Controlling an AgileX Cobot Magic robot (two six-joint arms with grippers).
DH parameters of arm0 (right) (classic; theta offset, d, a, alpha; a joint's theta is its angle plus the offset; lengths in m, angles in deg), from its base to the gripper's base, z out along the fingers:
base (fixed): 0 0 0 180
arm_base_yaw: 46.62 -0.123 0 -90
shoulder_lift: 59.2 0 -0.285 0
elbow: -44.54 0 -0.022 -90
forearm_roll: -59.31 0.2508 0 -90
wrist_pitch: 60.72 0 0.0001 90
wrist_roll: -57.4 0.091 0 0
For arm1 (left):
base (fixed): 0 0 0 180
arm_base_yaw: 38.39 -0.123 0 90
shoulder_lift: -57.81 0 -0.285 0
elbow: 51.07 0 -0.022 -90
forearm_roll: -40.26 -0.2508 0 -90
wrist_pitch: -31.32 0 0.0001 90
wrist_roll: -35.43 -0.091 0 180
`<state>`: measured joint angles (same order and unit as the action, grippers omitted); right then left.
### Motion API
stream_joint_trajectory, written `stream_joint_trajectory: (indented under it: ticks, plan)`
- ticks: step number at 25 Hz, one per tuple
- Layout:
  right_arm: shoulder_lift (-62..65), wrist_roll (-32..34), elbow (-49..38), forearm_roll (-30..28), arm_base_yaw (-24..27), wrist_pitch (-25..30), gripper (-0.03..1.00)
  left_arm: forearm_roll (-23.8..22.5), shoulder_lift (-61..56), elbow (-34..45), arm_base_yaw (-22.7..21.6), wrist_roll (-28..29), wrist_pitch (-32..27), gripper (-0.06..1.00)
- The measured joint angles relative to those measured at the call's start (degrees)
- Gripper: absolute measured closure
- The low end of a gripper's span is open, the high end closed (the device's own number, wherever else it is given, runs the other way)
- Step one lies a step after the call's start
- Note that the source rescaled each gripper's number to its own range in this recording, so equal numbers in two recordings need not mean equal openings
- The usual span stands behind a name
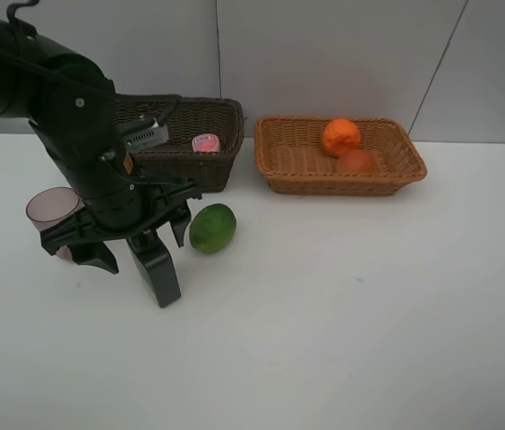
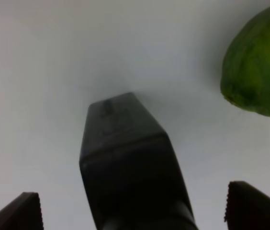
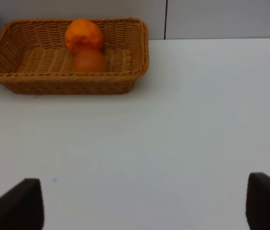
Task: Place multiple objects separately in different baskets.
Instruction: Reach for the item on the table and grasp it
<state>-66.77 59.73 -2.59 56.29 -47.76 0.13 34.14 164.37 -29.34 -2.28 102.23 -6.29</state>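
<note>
- Left claw (image 2: 135, 208): jaws spread wide and gripping nothing. In the wrist view both fingertips (image 2: 17, 213) stand clear of the bottle, with bare table (image 1: 369, 313) showing on either side.
- Bottle (image 2: 125, 158): dark and flat, lying between the left claw's open jaws. Its long axis runs outward from the wrist, and the near end is cut off by the frame edge. It cannot be told whether it lies flat or leans.
- Green fruit (image 1: 212, 227): on the table just beside the left claw. It is outside the jaw on the side facing the baskets and does not touch the bottle.
- Cup (image 1: 51, 208): mauve and upright with its mouth up. It stands on the opposite side of the left claw from the green fruit, partly hidden by the arm.
- Dark basket (image 1: 221, 166): beyond the left claw, its near wall partly covered by the arm.
- Pink bottle (image 1: 204, 142): inside the dark basket, white cap showing.
- Tan basket (image 1: 324, 184): just beside the dark basket and well apart from the left claw. It lies ahead of the right claw at the far side of the table.
- Orange (image 1: 341, 136) and red fruit (image 1: 356, 161): both inside the tan basket and touching each other. The red fruit is the nearer of the two to the right claw.
- Right claw (image 3: 144, 206): jaws held wide over bare table, with nothing between them and well short of the tan basket.
</note>
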Motion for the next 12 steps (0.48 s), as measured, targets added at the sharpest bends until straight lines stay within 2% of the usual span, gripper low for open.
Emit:
stream_joint_trajectory:
  ticks: [12]
  plan:
    - [0.0,0.0,0.0,0.0,0.0,0.0,0.09,-0.86,2.16,0.0,0.0,0.51,1.24,-0.04]
